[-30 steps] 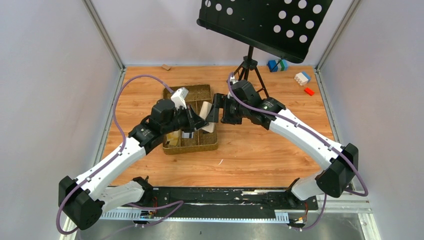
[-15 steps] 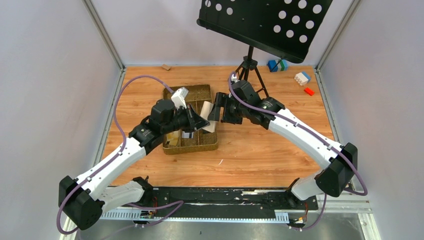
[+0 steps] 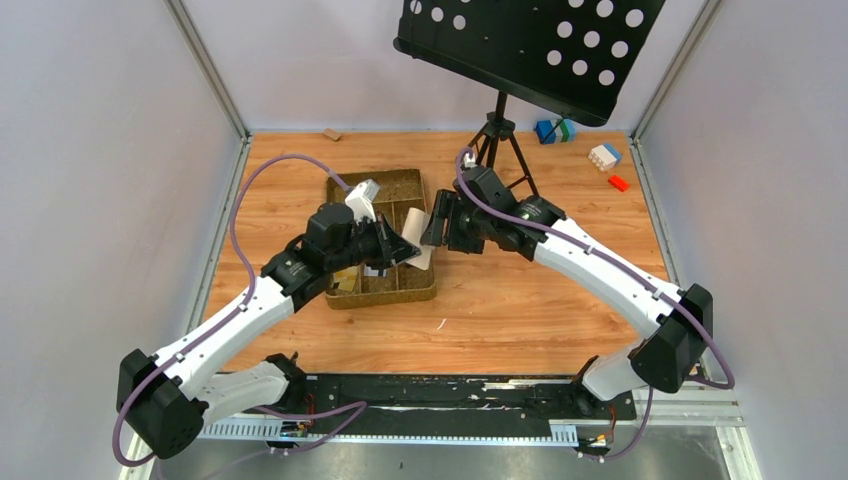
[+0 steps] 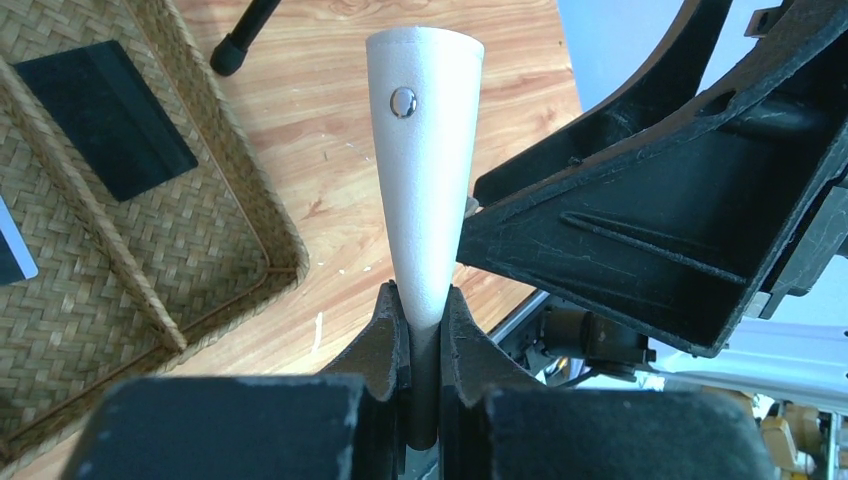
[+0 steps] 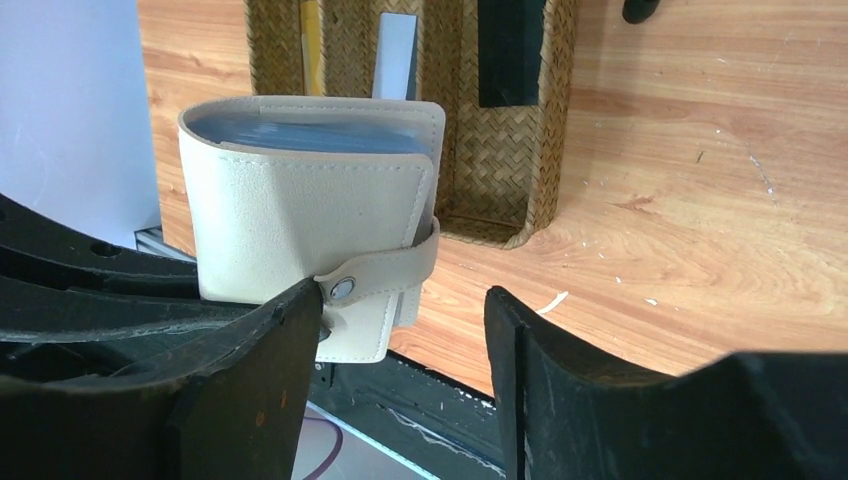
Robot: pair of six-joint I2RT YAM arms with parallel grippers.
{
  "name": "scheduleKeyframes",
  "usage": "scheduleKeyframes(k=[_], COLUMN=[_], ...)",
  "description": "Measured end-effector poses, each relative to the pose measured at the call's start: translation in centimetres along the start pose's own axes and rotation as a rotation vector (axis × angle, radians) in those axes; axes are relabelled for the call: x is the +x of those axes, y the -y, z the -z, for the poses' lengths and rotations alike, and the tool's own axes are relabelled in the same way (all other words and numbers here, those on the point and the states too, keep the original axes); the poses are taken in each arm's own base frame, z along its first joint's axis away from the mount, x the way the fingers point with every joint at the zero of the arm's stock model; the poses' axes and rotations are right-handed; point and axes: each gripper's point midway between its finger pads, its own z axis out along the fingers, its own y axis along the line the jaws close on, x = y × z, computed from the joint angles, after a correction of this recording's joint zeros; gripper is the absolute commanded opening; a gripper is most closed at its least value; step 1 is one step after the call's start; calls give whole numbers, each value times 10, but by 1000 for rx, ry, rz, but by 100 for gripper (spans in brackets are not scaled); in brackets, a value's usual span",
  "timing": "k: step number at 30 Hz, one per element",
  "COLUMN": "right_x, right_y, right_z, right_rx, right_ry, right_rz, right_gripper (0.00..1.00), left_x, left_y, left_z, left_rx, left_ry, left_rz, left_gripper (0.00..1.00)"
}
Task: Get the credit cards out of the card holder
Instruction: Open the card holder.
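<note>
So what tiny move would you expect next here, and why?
Probably the right gripper closing on the closure tab to pull its snap loose. The left gripper clamps the card holder by one edge, the tab looks fastened across it, and the tab lies between the right gripper's open fingers, so the holder seems to need unfastening first.

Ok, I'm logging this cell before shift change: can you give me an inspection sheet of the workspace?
Surface: wooden table, one white scrap near the front.
Job's things: holder held off the table, tab wrapped round it; black card, grey card and yellow card in the tray.
Clutter: blocks and a wooden chip at the far edge.
Grippers: left gripper shut on holder; right gripper open beside it.
Cables: purple cables loop along both arms.
Surroundings: music stand, grey walls.
</note>
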Motion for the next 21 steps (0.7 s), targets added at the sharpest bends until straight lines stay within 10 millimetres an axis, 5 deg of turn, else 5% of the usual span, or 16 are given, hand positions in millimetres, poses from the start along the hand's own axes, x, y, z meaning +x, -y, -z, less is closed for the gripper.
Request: scheduleKeyframes(k=[4,12,21], right_x=[3,5,0], right_y=[10,64,68], right_z=[-2,-5,1], right_rx=[54,281,240], right_ry=[-4,-13,-18], right_rz=[6,11,51], right_gripper=[55,50,52], left_x=[1,-5,-5], left_y=[-2,3,3], left_z=[-1,0,0], left_rx=[-7,15,16], left_ry=[0,27,24], left_rz=[1,-8,-10], left_gripper=[0,0,0])
